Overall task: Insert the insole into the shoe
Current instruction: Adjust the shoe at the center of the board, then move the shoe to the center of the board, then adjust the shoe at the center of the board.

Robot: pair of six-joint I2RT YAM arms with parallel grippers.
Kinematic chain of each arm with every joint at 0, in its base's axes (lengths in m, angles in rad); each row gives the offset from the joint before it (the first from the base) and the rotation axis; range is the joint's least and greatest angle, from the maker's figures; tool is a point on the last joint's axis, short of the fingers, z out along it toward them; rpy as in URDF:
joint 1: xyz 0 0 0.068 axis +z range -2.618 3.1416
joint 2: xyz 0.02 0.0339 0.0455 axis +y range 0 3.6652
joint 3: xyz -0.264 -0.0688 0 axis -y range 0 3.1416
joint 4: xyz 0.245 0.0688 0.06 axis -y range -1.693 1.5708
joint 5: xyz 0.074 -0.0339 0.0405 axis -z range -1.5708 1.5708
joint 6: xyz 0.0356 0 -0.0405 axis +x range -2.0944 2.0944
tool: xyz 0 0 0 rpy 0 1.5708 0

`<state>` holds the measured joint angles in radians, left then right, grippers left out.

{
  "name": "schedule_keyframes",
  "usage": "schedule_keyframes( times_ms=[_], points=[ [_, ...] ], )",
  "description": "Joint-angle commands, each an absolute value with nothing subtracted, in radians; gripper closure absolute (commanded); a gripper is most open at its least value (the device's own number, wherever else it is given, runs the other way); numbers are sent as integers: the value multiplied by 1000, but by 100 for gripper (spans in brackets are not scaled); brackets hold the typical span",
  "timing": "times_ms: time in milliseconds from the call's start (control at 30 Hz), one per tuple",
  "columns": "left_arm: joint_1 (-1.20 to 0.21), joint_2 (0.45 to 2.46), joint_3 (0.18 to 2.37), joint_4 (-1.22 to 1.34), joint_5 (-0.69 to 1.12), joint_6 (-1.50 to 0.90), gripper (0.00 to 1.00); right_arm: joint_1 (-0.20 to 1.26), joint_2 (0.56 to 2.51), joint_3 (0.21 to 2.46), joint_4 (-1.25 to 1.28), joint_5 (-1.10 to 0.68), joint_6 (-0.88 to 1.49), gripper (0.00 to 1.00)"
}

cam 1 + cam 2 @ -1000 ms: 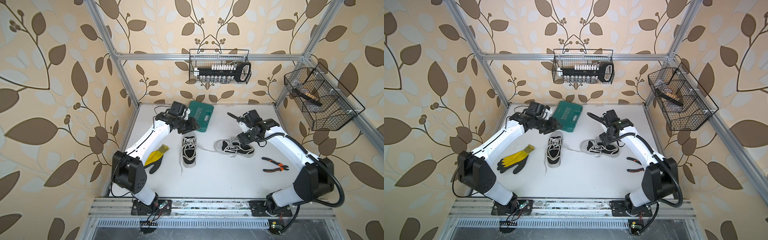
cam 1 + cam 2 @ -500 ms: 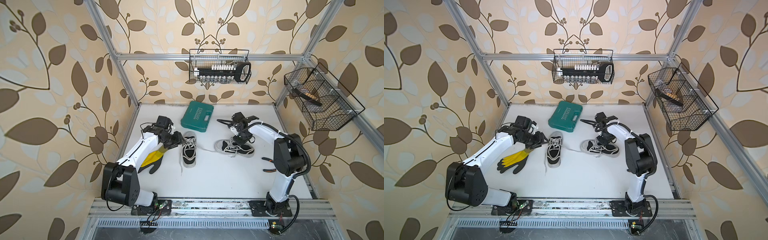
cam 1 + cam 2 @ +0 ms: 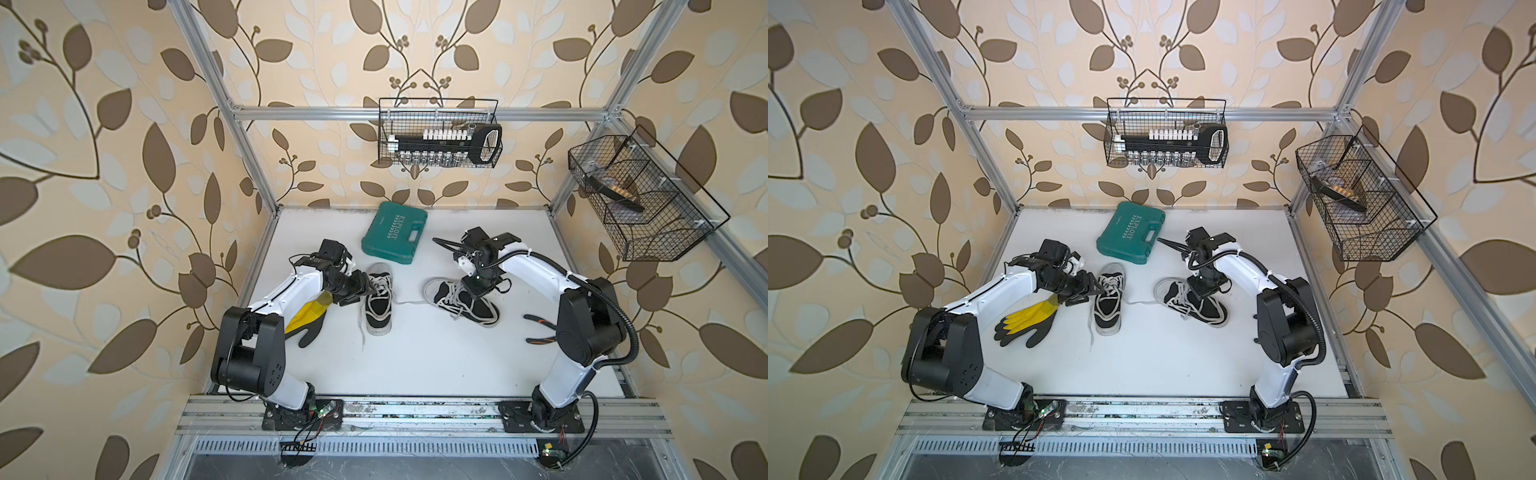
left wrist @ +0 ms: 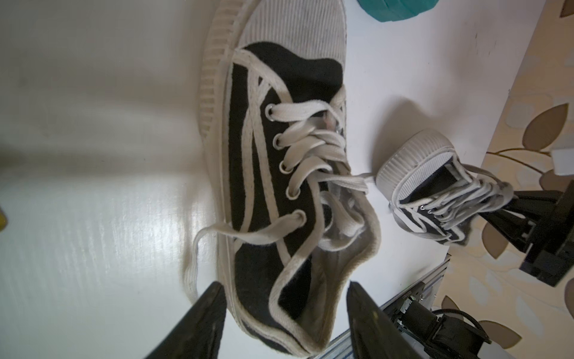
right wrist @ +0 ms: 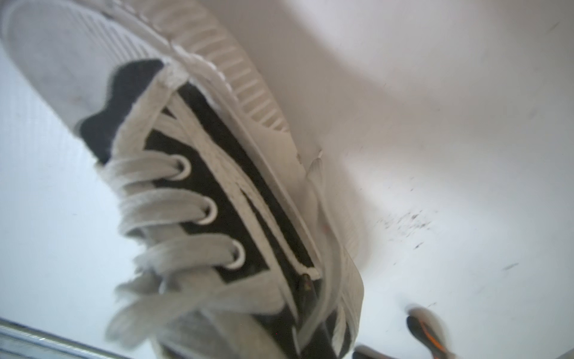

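Two black-and-white laced shoes lie on the white table (image 3: pixel 436 365). My left gripper (image 3: pixel 365 287) is open at the left shoe (image 3: pixel 379 309). In the left wrist view its dark fingers (image 4: pixel 202 323) stand apart on either side of that shoe's heel opening (image 4: pixel 298 279), holding nothing. My right gripper (image 3: pixel 478 290) reaches down into the right shoe (image 3: pixel 484 313) and is shut on its collar. In the right wrist view only a dark fingertip (image 5: pixel 307 284) shows, behind the shoe's side wall (image 5: pixel 236 217). No separate insole shows in any view.
A teal tool case (image 3: pixel 395 238) lies behind the left shoe. A yellow-and-black glove (image 3: pixel 309 322) lies under my left arm. Orange-handled pliers (image 3: pixel 540 332) lie by my right arm's base. Wire baskets hang on the back wall (image 3: pixel 440 143) and the right wall (image 3: pixel 640 199).
My left gripper has come forward from the teal case to the left shoe. My right arm has folded in over the right shoe and its gripper has shut on the collar.
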<state>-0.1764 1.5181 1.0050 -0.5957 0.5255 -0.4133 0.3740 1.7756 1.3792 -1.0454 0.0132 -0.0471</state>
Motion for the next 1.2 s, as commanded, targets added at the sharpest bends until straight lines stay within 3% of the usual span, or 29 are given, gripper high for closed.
schedule_keyframes(
  times_ms=[0,200,333,733,967,1000,1067,1167],
  points=[
    [-175,1536,1011,-558,558,-381,36,379,1763,1376,-1106,-137,178,100],
    [-175,1611,1013,-476,596,-404,35,386,1688,1198,-845,-356,520,100],
    [-191,1674,1045,-474,574,-390,33,411,1645,1113,-670,-392,656,100],
    [-270,1706,1024,-424,553,-441,31,517,1737,1162,-465,-332,841,100],
    [-314,1703,1031,-392,562,-495,30,555,1820,1249,-499,-359,795,100],
    [-315,1705,1035,-390,566,-499,30,555,1819,1250,-499,-359,785,97],
    [-314,1693,1043,-396,563,-502,29,555,1790,1245,-515,-321,764,63],
    [-314,1662,1049,-417,528,-498,27,553,1731,1249,-564,-254,718,46]
  ],
)
